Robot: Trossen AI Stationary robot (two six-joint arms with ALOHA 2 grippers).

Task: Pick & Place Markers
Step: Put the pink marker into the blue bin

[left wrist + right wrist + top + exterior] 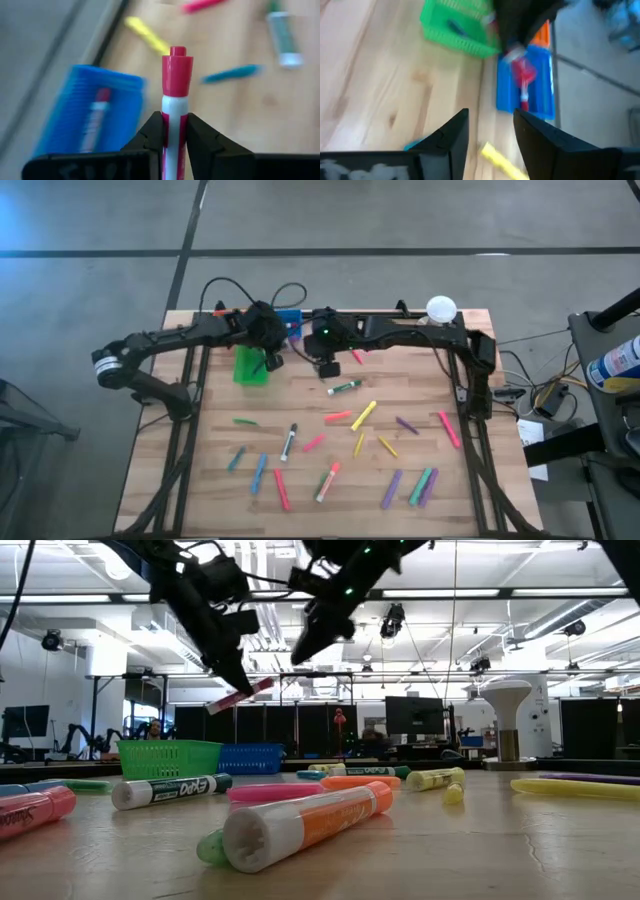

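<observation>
Many markers [349, 387] are scattered across a pale wooden table [215, 470], seen within a large lit workshop. Green bin [250, 367] and blue bin [288, 320] are set near the far edge. A red-capped marker [175, 95] is clamped in the left gripper [174, 131] above the bins, cap pointed outward. The right gripper [490, 131] is held parted, empty, nearby.

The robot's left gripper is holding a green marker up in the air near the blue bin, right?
Not quite. The marker in the left gripper has a red cap and a white barrel, not green; the left wrist view shows it. The rest is right: it is held up in the air near the blue bin.
</observation>
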